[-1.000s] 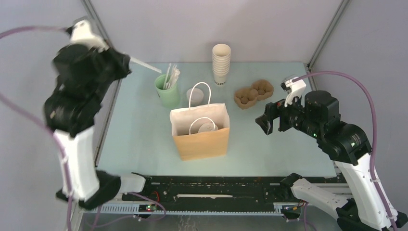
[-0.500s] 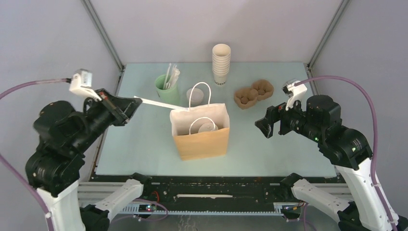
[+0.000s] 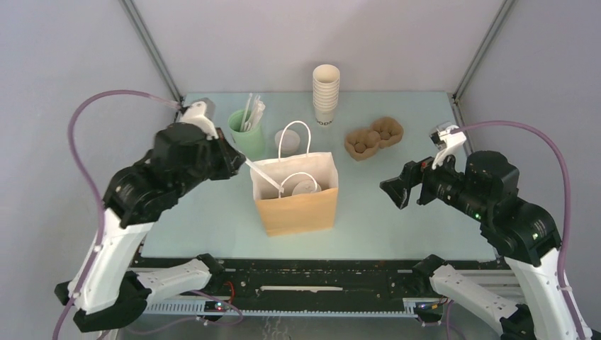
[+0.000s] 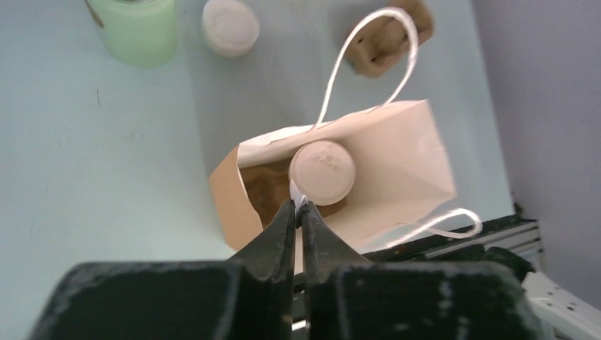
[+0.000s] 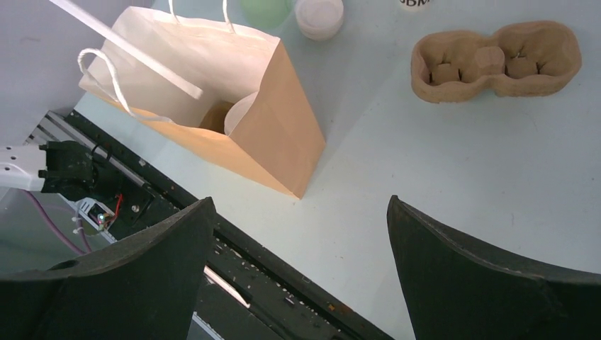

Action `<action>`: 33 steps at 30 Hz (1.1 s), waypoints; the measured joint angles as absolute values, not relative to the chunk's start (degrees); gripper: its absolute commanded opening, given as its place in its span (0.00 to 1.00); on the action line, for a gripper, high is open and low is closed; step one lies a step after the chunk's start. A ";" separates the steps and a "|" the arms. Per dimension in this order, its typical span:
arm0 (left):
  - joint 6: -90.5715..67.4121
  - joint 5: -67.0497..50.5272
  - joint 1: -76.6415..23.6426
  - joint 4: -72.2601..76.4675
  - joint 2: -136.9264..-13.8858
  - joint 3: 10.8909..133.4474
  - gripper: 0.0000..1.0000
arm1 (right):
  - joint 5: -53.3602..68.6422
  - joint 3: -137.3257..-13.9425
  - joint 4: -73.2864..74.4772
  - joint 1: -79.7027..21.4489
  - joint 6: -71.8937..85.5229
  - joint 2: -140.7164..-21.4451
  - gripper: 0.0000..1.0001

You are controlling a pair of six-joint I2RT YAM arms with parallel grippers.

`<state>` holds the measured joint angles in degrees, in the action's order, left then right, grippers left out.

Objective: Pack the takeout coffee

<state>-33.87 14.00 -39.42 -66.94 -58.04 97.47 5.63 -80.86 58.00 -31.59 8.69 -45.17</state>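
Left wrist view: left pincer (image 4: 298, 211) pinched shut on white straw (image 5: 127, 48) above paper bag (image 4: 404, 152), by lidded coffee cup (image 4: 322, 172). Straw needed sliding down beside cup, missing lid. Right pincer (image 5: 299, 205) wide open, empty.

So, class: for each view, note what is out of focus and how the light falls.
Top external: sharp except for the motion-blurred left arm, and evenly lit, no glare. Left wrist: the left gripper is a dark near blur; the coffee lid in the paper bag is clearer. Right wrist: the right gripper blurs too; the straw is crisp; a soft shadow lies beside the bag.
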 measured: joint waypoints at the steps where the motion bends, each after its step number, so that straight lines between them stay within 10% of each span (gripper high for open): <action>1: -34.20 14.85 -39.92 -67.05 -58.24 96.38 0.22 | 5.63 -80.86 58.02 -31.59 8.78 -44.69 1.00; 8: -35.62 15.90 -40.66 -67.02 -59.57 91.72 0.54 | 4.86 -82.11 58.74 -31.62 9.50 -42.28 1.00; 33: -34.57 13.32 -40.75 -60.62 -53.39 117.51 0.81 | -5.41 -105.49 62.06 -31.57 10.90 -40.99 1.00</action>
<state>-34.57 13.32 -40.75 -60.62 -53.39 117.51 -5.41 -105.49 62.06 -31.57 10.90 -40.99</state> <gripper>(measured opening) 0.781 0.993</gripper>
